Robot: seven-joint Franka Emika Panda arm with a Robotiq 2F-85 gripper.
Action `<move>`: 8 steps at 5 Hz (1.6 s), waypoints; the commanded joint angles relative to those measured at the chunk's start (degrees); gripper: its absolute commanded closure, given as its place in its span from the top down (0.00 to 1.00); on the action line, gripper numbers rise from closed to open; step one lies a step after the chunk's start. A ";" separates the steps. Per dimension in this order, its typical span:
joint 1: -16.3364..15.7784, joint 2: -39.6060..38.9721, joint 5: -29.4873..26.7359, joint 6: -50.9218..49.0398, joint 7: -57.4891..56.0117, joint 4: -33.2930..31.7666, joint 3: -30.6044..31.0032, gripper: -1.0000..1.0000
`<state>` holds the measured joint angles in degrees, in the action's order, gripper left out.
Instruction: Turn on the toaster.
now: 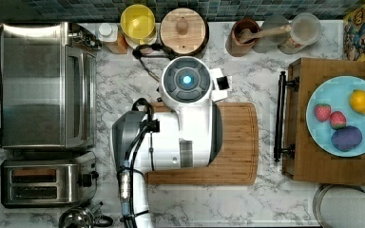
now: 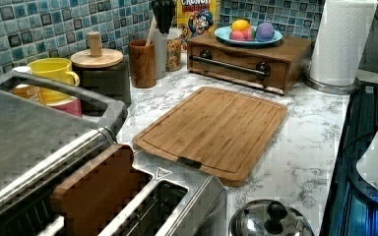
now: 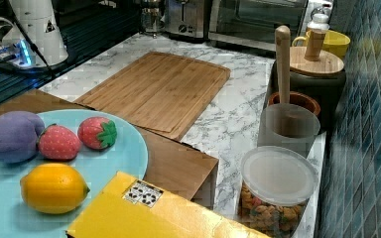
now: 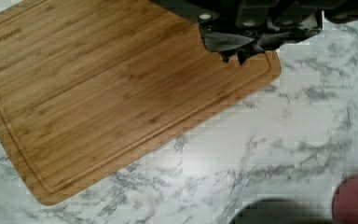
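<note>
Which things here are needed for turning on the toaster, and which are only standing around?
Needed:
toaster
its lever
gripper

Only standing around:
toaster oven
kettle
cutting board
plate of fruit
paper towels
yellow mug

The cutting board (image 1: 237, 142) lies flat in the middle of the surface (image 1: 266, 199). In the top view, the toaster oven (image 1: 43, 85) sits well to the board's left. The toaster (image 1: 47, 181) sits just below the oven, and the kettle (image 1: 78, 217) is just below the toaster. The arm (image 1: 180, 118) hangs over the board's left part. To the board's right in the top view stands a wooden box (image 1: 313, 161) with a plate (image 1: 323, 133) of fruit on it. Jars and cups line the wall above the board.
</note>
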<state>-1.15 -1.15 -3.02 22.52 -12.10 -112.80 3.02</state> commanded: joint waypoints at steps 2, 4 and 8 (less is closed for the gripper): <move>-7.75 5.44 -5.11 5.50 -9.59 -14.26 7.73 0.00; -10.74 10.34 -8.56 9.63 -15.43 -22.21 10.35 0.00; -15.09 15.00 -17.37 2.32 -26.51 -22.20 13.39 0.00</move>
<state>-15.08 15.07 -15.39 28.59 -35.00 -137.87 15.88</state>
